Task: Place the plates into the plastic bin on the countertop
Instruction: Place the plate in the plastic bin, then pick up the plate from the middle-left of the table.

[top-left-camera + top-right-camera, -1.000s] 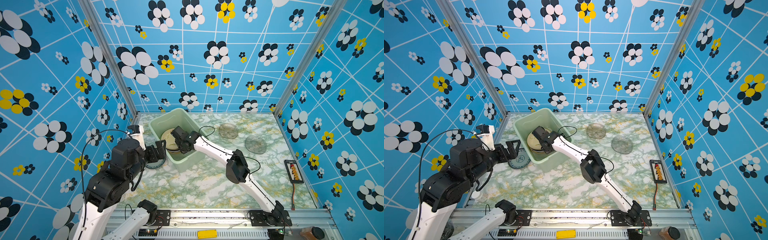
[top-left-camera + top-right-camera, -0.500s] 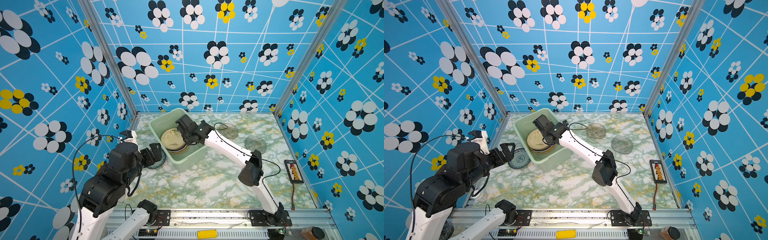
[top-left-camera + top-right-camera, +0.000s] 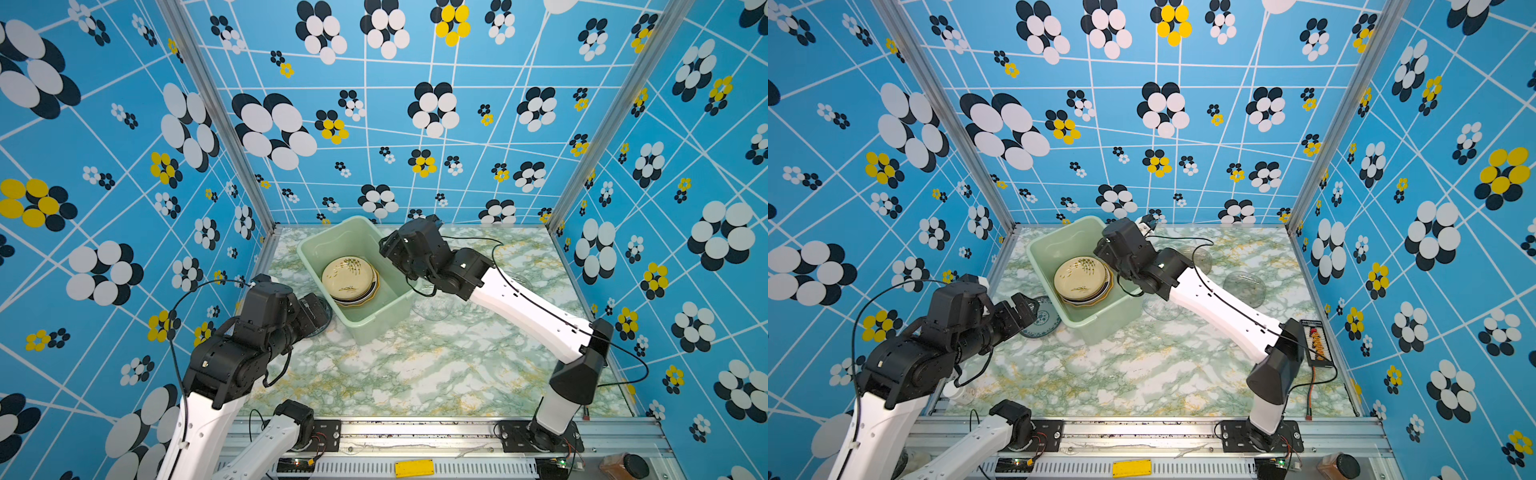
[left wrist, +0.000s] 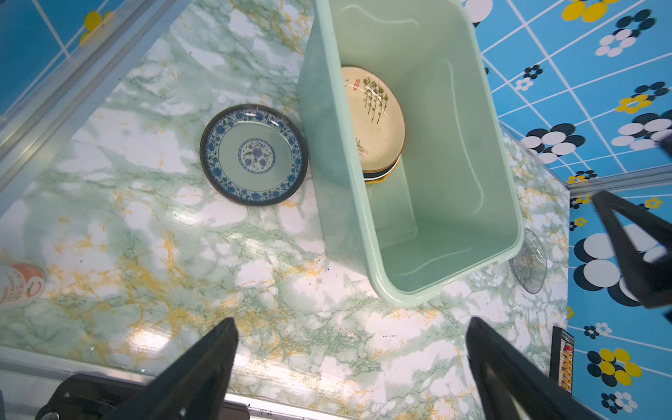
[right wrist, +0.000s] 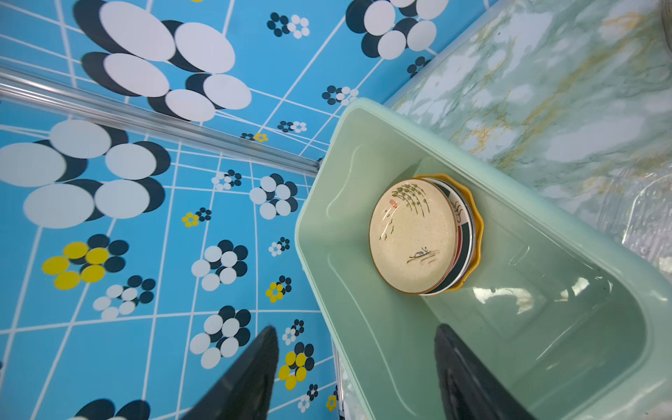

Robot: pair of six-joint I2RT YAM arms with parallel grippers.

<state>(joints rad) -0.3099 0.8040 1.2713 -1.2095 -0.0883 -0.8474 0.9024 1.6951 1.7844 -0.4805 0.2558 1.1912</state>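
The plastic bin [image 3: 374, 328] [image 3: 1088, 322] stands at the back left of the countertop [image 3: 415, 365]. Inside lies a stack of plates with a cream one [image 3: 348, 277] [image 3: 1080, 276] [image 5: 412, 236] [image 4: 376, 116] on top. A blue-green patterned plate [image 3: 1040, 318] [image 4: 254, 154] lies flat beside the bin's left wall. Clear glass plates [image 3: 1244, 286] [image 3: 1158, 307] [image 4: 529, 262] rest on the right. My right gripper [image 3: 386, 249] [image 5: 356, 330] hangs open and empty above the bin's right rim. My left gripper [image 3: 1025, 305] [image 4: 351, 323] is wide open over the patterned plate, holding nothing.
A can with an orange label [image 4: 18, 283] stands near the front left edge. A black board with orange connectors [image 3: 1316, 340] lies at the right edge. Blue flowered walls close in on three sides. A brown jar [image 3: 1339, 465] sits outside by the front rail.
My right gripper has risen out of the bin and pulled back to its right rim, leaving the cream plate on the stack. The left arm has shifted a little.
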